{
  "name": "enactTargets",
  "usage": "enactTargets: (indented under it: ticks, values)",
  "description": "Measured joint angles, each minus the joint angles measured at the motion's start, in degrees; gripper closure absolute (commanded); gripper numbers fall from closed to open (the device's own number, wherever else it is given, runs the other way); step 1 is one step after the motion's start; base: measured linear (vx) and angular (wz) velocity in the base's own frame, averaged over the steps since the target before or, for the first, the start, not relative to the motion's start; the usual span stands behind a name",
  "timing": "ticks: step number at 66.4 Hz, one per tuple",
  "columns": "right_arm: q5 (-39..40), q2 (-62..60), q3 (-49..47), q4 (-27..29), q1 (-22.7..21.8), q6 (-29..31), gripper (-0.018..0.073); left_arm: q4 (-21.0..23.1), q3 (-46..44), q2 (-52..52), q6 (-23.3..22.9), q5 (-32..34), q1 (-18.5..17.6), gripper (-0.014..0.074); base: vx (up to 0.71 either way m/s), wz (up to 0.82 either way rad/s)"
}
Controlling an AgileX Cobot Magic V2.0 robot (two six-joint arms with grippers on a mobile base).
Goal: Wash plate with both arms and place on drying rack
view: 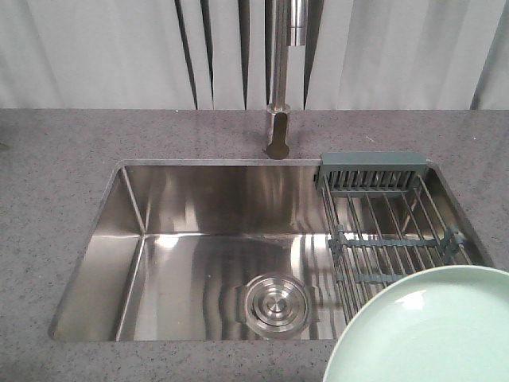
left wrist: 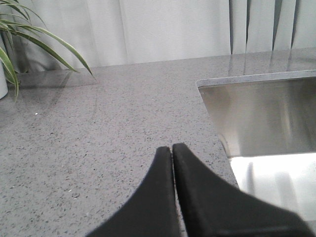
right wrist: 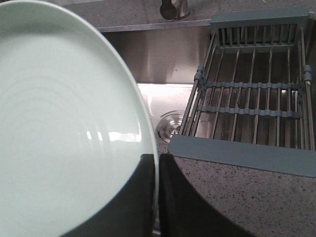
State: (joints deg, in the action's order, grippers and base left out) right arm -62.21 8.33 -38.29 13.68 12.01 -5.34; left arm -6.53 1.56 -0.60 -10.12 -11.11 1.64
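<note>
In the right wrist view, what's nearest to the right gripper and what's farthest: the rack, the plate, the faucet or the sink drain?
From the right gripper:
1. plate: its rim is pinched in the gripper.
2. drying rack: its near bar lies just ahead, to the right.
3. drain: down in the sink, straight ahead.
4. faucet: at the sink's far edge.

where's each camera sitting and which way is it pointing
Exterior front: high, looking down at sink, faucet, drying rack, plate; no robot parts.
Left wrist: low over the countertop, facing the curtain, plant left, sink corner right; shut left claw at bottom.
Right wrist: behind the right claw pinching the plate's rim, facing rack and sink.
Front and right-wrist views share plate, rack, sink.
</note>
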Motion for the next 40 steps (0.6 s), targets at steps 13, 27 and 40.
enactTargets:
  ticks: [13, 27, 40]
  values:
    - [0.00, 0.00, 0.00, 0.00, 0.00, 0.00, 0.0561, 0.00, 0.00, 0.00, 0.00, 0.00, 0.00, 0.0603, 0.04, -0.02]
    - [0.00, 0.00, 0.00, 0.00, 0.00, 0.00, 0.0561, 0.00, 0.00, 0.00, 0.00, 0.00, 0.00, 0.0603, 0.04, -0.01]
    - [0.00, 0.00, 0.00, 0.00, 0.00, 0.00, 0.0561, 0.00, 0.00, 0.00, 0.00, 0.00, 0.00, 0.0603, 0.03, -0.01]
